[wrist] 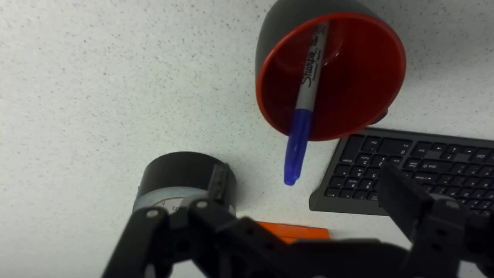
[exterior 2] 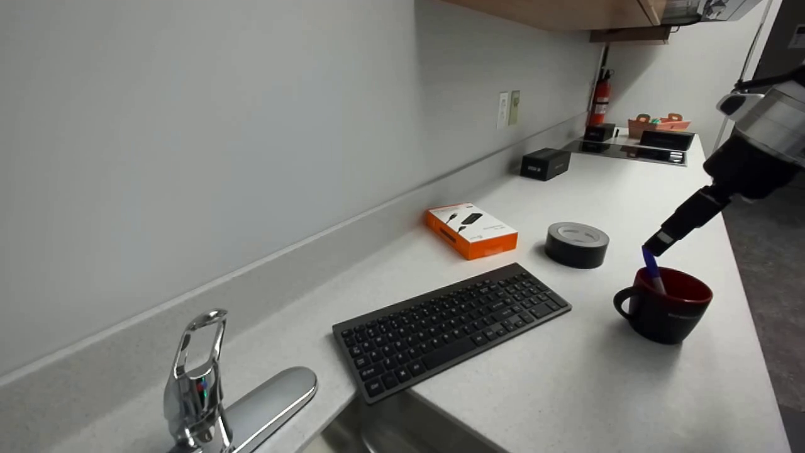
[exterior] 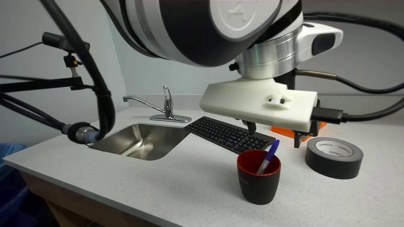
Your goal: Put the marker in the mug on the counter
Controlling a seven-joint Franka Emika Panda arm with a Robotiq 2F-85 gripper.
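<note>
The black mug (exterior: 258, 189) with a red inside stands upright on the light grey-white counter (exterior: 189, 176). It also shows in an exterior view (exterior 2: 670, 321) and in the wrist view (wrist: 266, 46). The blue-purple marker (exterior: 270, 153) leans inside the mug, its capped end sticking out above the rim; its printed barrel shows in the wrist view (wrist: 308, 77). My gripper (exterior: 274, 135) is above the mug with its fingers wide apart. In the wrist view the gripper (wrist: 307, 177) is open, and the marker's cap lies in the gap, not touched by either finger.
A black tape roll (exterior: 334, 162) stands beside the mug. A black keyboard (exterior 2: 453, 324) lies by the sink (exterior: 142, 142) and faucet (exterior: 169, 107). An orange-white box (exterior 2: 471, 229) and a black box (exterior 2: 544, 165) are near the wall. The counter's front edge (exterior: 94, 195) runs near the mug.
</note>
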